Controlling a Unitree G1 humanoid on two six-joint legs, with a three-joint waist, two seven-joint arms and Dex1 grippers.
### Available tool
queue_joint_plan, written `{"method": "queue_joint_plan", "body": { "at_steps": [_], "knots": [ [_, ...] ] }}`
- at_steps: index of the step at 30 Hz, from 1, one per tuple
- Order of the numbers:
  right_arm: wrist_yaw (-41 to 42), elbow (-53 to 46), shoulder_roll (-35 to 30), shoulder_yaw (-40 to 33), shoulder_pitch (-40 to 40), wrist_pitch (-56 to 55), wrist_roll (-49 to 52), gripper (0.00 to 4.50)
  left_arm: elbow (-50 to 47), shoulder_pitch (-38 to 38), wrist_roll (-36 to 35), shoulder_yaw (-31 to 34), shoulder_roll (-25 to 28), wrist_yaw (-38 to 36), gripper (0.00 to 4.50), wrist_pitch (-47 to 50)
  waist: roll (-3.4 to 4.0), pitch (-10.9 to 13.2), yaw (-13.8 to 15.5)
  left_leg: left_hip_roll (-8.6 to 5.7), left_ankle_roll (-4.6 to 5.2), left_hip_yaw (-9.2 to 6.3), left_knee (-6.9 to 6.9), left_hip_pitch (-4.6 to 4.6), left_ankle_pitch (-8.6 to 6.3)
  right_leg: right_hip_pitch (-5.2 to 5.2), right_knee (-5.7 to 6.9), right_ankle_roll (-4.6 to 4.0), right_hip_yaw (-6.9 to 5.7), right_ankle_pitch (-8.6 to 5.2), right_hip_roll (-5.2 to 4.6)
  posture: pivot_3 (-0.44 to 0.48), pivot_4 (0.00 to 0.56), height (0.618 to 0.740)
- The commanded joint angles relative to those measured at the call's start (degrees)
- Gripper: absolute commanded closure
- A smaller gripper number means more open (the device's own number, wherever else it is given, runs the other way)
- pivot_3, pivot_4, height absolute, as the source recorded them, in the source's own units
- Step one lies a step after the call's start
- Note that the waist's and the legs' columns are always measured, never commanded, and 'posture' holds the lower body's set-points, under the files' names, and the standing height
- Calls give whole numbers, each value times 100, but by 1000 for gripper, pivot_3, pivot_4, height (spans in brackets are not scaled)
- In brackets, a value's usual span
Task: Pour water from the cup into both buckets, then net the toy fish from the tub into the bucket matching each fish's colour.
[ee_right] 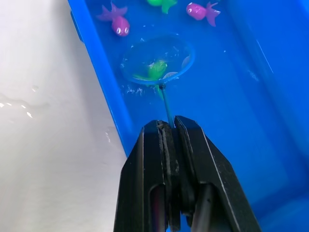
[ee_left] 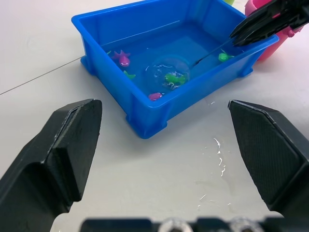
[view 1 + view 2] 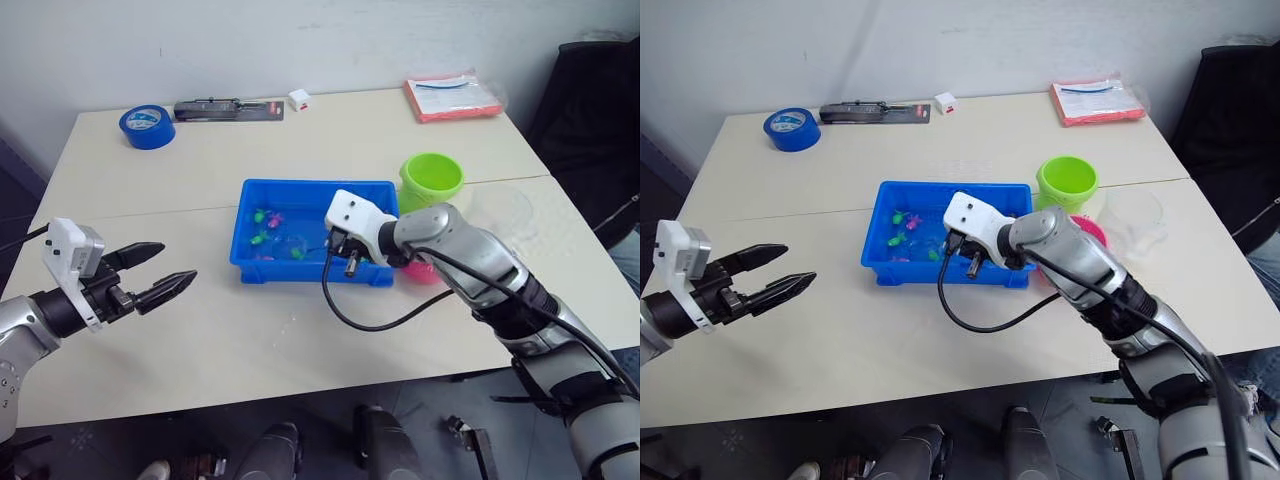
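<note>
My right gripper [image 1: 169, 126] is pinched tight on the net [image 1: 158, 62], holding the thin stick with the hoop dipped in the water of the tub [image 3: 252, 262], and a green fish [image 1: 155, 68] sits inside the ring. My left gripper [image 3: 165, 270] hangs spread wide over bare table, well apart from the tub, holding nothing. The other fish are loose in the water: a pink one [image 1: 118, 24] near the tub wall, and more pink and green ones. The green bucket [image 3: 432, 180] stands just behind the tub's far right corner, the pink bucket [image 3: 1088, 232] is partly hidden behind my right forearm, and the cup [image 3: 1132, 215] sits to the right of them. The risk, as I judge it, is in the lift: the mesh looks shallow, so tilting the hoop or raising it fast could let the fish slide back out. The stick is thin, so it could twist between my fingers and tip the hoop. My route to the green bucket passes near the pink one, and my forearm could knock it. There are already water drops [image 2: 217, 145] on the table, so dripping may make it slick.
</note>
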Motion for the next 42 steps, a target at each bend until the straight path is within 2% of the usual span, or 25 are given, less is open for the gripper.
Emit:
{"method": "queue_joint_plan", "body": {
  "at_steps": [1, 8, 14, 19, 23, 27, 34, 42],
  "knots": [
    [165, 128, 97, 170, -209, -515, -385, 3706, -261, 57, -170, 216, 24, 48, 0, -31, 0, 0, -3, 0, 0, 0, 0, 0, 0, 0, 0, 0, 0, 0, 0, 0, 150, 740],
    [396, 401, 520, 242, -306, -759, -494, 3706, -333, 120, -255, 298, 27, 117, 0, -22, 0, 0, -7, 1, -1, 0, -1, 0, 0, 0, 0, 0, 0, 0, 2, 0, 150, 740],
    [363, 765, 1064, -631, -327, 249, 63, 3706, -382, 152, -293, 325, -1, 183, 0, -36, 2, 1, -8, 4, -2, -1, -1, 0, -1, 0, 1, -3, 0, 0, 5, 0, 150, 740],
    [304, 774, 1078, -1252, -362, 846, 334, 3706, -339, 97, -292, 242, 16, 205, 0, -71, 3, 2, 4, 3, 0, -1, -1, 0, -2, 0, -1, -5, -4, 1, 4, 0, 150, 740],
    [251, 713, 1065, -1399, -364, 1022, 403, 3706, -310, 58, -289, 199, 26, 193, 0, -82, 3, 2, -3, 4, -1, -1, -2, 0, -2, 0, 0, -6, -3, 1, 4, 0, 150, 740],
    [138, -60, 738, -2219, -17, 1715, 782, 3706, -82, -351, -266, -181, 33, -103, 0, -305, 7, 4, 25, 4, -1, 0, -4, -1, -3, -4, 0, -6, -4, 1, 4, 0, 150, 740],
    [-74, -1130, 577, -3269, 466, 2193, 1417, 3706, 209, -828, -131, -693, 30, -386, 0, -572, 7, 4, -6, 4, 6, 10, -4, -3, -8, -8, -2, -6, -2, 1, 1, 0, 150, 740],
    [-373, -2476, 110, -4685, 1379, 2604, 1996, 3706, 623, -1722, 50, -1646, -129, -735, 0, -892, 7, 4, 37, 3, 8, 25, 1, -4, -10, -11, 2, -5, -3, 2, -2, 0, 150, 740]
  ]
}}
